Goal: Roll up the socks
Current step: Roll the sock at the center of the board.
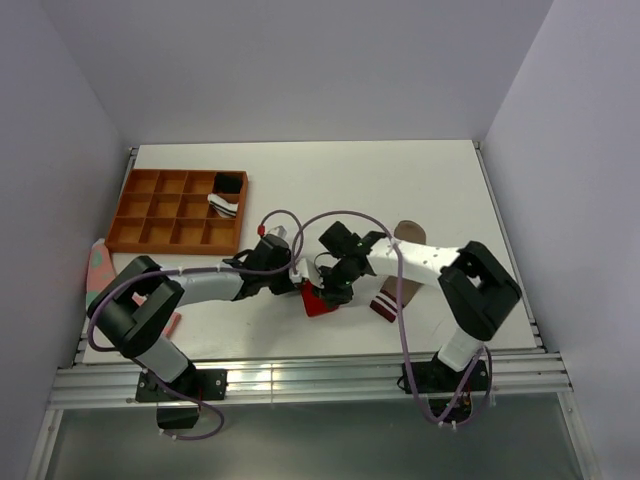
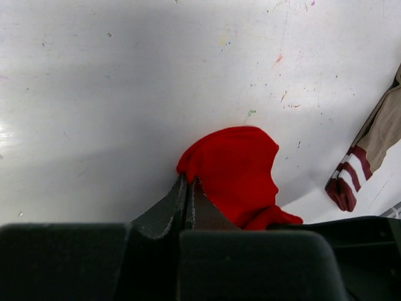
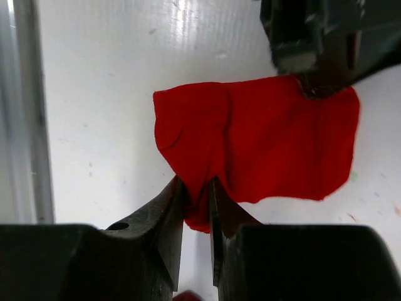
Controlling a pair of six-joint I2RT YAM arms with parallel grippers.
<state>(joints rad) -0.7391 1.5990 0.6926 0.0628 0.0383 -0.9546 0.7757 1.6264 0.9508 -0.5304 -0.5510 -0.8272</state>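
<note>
**Both grippers clamping the red sock**

From above, my left gripper (image 1: 300, 277) and right gripper (image 1: 326, 292) are meeting over the red sock (image 1: 318, 303). It is lying by the near edge of the table (image 1: 400, 180), about midway along, with the tan sock (image 1: 408, 235) just to its right.

In my left wrist view, my jaws are pressing together on the red sock's edge. In my right wrist view, my fingers (image 3: 168, 210) are pinching a fold of its near edge, while the left gripper is biting the opposite edge.

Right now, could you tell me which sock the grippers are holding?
The red sock: both the left gripper and right gripper pinch it, while the tan sock lies loose nearby.
</note>
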